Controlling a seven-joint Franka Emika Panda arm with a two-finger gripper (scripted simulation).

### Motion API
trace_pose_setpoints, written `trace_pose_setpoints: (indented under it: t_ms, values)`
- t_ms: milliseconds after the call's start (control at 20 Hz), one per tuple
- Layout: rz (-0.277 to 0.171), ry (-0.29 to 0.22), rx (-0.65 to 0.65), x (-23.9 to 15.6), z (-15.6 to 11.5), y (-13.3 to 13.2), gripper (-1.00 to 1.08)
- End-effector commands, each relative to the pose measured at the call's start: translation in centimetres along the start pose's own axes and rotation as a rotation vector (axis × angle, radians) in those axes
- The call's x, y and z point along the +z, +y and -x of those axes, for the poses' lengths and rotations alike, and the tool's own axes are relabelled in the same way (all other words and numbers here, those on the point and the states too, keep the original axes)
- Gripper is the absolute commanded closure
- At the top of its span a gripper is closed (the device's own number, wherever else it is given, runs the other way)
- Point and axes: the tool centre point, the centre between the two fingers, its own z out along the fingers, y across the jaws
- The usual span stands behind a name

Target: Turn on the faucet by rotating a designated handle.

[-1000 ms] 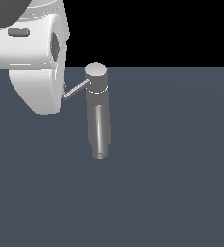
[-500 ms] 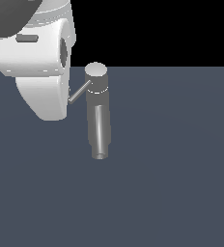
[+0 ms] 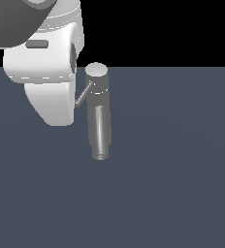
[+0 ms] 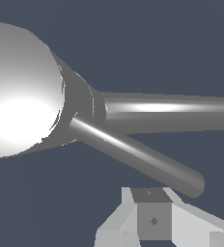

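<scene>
The faucet (image 3: 98,104) stands on a flat slate-blue floor (image 3: 172,169), a little toward the exterior view's left: a grey metallic upright cylinder with a flat round cap, a thin pale ring under the cap, and a thick tube spout (image 3: 100,135) running toward the camera. The handle (image 3: 84,95), a slim straight grey rod, slants down from below the cap toward the exterior view's left, its end meeting the edge of the large white gripper (image 3: 51,92) beside it. In the wrist view the cap glares bright, the handle (image 4: 133,154) and spout (image 4: 167,112) fan out from it, and one grey-padded fingertip (image 4: 152,219) sits just beside the handle's end. Whether the jaws are spread or closed cannot be told.
</scene>
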Motion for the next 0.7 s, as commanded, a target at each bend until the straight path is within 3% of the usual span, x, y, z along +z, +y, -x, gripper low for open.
trace_pose_setpoints:
  t_ms: [0, 650]
  values:
    - [0.009, 0.008, 0.013, 0.14, -0.87, 0.70, 1.08]
    - [0.001, 0.003, 0.005, 0.00, -1.47, 1.00, 1.08]
